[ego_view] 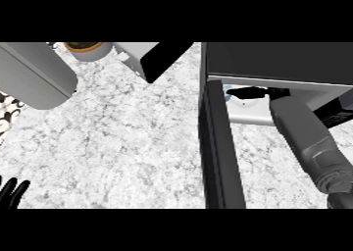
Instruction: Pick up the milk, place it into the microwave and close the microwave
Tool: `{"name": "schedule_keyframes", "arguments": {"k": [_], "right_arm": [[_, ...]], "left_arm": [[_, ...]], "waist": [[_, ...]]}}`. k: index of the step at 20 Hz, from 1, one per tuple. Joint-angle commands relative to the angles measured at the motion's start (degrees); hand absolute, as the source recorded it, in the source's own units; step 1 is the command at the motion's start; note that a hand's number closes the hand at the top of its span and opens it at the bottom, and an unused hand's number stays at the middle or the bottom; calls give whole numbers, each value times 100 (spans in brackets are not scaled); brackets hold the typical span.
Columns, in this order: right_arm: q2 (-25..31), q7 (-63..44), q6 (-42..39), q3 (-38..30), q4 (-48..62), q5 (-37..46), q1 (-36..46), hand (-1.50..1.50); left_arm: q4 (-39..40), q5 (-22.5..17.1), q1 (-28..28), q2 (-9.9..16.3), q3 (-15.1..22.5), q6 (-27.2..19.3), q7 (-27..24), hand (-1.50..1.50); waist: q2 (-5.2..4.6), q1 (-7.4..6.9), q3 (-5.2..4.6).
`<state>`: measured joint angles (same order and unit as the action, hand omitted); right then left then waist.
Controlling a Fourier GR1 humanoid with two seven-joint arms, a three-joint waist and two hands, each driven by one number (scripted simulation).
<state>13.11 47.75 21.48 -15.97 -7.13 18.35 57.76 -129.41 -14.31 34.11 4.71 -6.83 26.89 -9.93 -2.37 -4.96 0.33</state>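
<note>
Right hand (255, 91) inside the open microwave (281, 59).
Its fingers' state cannot be told; left hand (7, 192) rests open at desk (136, 142) edge.

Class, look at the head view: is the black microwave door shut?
No: the black microwave door stands open, and the grey right forearm reaches into the white microwave cavity.
</note>
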Motion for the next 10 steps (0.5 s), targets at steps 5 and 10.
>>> {"name": "schedule_keyframes", "arguments": {"k": [5,10], "right_arm": [[-50,432,-1128,-396,72,-456,-463,-150],[86,523,-2399,-554,75,-712,-711,-150]], "left_arm": [[-181,396,-74,-158,647,39,237,-150],[-329,630,-305,-408,1273,-196,686,150]], "waist": [[103,146,-12],[156,290,-15]]}}
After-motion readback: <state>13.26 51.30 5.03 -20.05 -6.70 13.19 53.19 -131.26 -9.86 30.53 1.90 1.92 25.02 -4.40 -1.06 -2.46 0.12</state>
